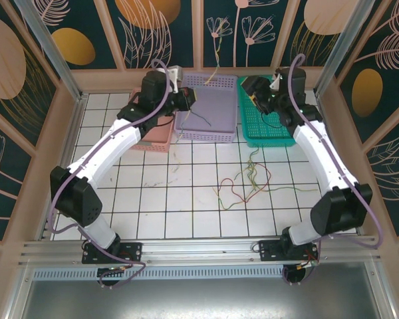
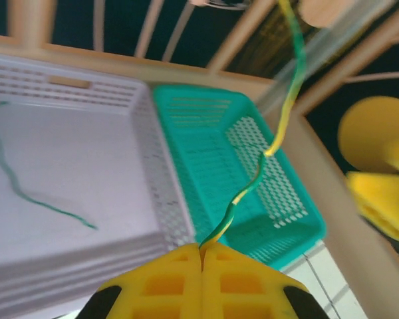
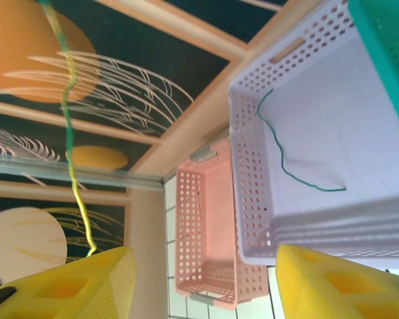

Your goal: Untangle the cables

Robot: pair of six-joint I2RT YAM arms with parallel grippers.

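My left gripper is shut on a yellow-green cable, which rises from its fingertips above the teal basket. Seen from above, this gripper hangs at the lilac basket's left rim, and the cable runs up the back wall. My right gripper is open, and the same cable hangs clear of it. From above, the right gripper is over the teal basket's back left corner. A tangle of red, green, yellow and brown cables lies on the tiled floor.
A dark green cable lies in the lilac basket. The teal basket is empty. A pink basket stands left of the lilac one. Wooden walls enclose the floor.
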